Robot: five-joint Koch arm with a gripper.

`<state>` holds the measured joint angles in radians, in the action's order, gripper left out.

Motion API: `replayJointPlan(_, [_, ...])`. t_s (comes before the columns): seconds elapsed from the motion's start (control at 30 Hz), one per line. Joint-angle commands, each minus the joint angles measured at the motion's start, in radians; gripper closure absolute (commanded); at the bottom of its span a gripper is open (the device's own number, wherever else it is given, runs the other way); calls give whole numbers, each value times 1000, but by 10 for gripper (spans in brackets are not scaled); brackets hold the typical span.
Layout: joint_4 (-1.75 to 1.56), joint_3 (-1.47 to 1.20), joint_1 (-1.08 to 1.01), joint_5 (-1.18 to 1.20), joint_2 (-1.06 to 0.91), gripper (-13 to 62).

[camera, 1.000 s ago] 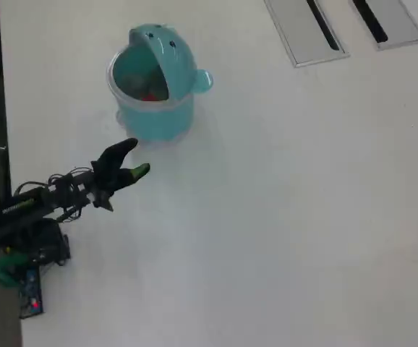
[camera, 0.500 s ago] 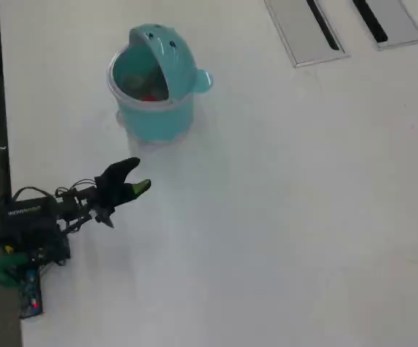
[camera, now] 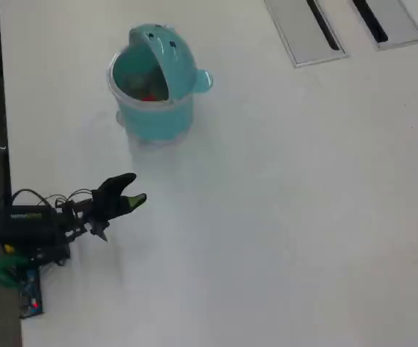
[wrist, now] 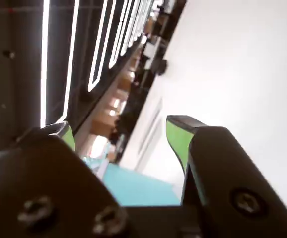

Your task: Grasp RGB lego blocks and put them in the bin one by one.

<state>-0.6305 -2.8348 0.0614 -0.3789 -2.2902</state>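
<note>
The teal bin [camera: 155,108] stands on the white table at the upper left of the overhead view, with its domed lid [camera: 167,52] flipped open. A red lego block [camera: 149,96] shows inside it; I cannot make out other blocks. My gripper [camera: 137,188] hovers below and left of the bin, well apart from it. In the wrist view the gripper [wrist: 121,131] is open, its green pads [wrist: 177,139] stand wide apart with nothing between them, and a blurred piece of the bin [wrist: 138,186] lies beyond the gap.
Two grey slotted panels [camera: 306,29] [camera: 386,20] are set into the table at the top right. The table's left edge [camera: 3,144] runs beside the arm's base and its electronics [camera: 21,285].
The arm has drawn back down, away from the bin. The gripper stays open and holds nothing.
</note>
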Motion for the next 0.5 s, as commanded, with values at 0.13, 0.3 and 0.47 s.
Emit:
replayJointPlan(0.13, [-181, -69, -6, 31, -71, 157])
replayJointPlan(0.3, [-219, -147, -11, 83, -69, 157])
replayJointPlan(0.47, [-238, -195, -8, 106, -67, 157])
